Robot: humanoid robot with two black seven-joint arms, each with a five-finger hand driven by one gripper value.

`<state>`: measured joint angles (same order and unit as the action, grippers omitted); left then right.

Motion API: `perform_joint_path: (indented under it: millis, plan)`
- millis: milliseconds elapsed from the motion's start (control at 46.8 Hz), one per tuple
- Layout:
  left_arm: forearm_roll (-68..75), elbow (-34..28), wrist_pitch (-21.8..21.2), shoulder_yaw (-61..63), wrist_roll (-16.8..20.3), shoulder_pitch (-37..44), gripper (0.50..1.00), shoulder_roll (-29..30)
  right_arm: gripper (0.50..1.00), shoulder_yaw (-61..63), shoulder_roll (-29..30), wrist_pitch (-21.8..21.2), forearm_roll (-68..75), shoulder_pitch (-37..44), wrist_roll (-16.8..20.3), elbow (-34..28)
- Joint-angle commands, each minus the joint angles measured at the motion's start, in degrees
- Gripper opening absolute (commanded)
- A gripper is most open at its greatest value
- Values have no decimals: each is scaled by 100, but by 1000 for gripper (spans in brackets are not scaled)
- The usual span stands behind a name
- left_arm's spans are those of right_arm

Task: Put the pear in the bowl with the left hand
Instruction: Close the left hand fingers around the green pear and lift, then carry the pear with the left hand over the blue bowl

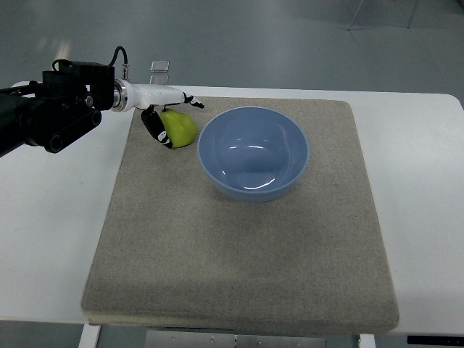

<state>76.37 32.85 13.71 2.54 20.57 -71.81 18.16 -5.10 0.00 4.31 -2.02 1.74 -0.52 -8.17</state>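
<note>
The left arm reached in level from the picture's left edge, its black forearm ending in a white wrist. The left hand (168,116) sat at the pear (178,129), dark-tipped fingers (156,127) curled down its left side and another over its top; it was still open, not yet grasping, and contact was hard to confirm. The pear, smooth and yellow-green, rested on the coarse grey felt mat (239,239) just left of the bowl (254,152), a glossy, round, pale-blue dish. The mat covered a white surface (51,217).
</note>
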Motion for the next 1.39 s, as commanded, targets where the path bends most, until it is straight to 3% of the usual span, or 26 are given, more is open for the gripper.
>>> perform_joint_path:
  millis: [0, 257, 599, 1134, 1369]
  plan:
    - [-8, -7, 0, 1, 0, 0, 943, -24, 924, 0, 0, 0, -9, 1, -1, 0]
    - [-8, -16, -8, 1, 0, 0, 808, -24, 926, 0, 0, 0, 0, 1, -1, 0]
    - [-34, -24, 35, 1, -9, -61, 591, -15, 926, 0, 0, 0, 0, 1, -1, 0]
    - [-122, 63, 62, -87, 0, -474, 606, 20, 924, 0, 0, 0, 0, 1, -1, 0]
    - [-140, 362, 53, -140, 184, -720, 606, 12, 926, 0, 0, 0, -9, 1, -1, 0]
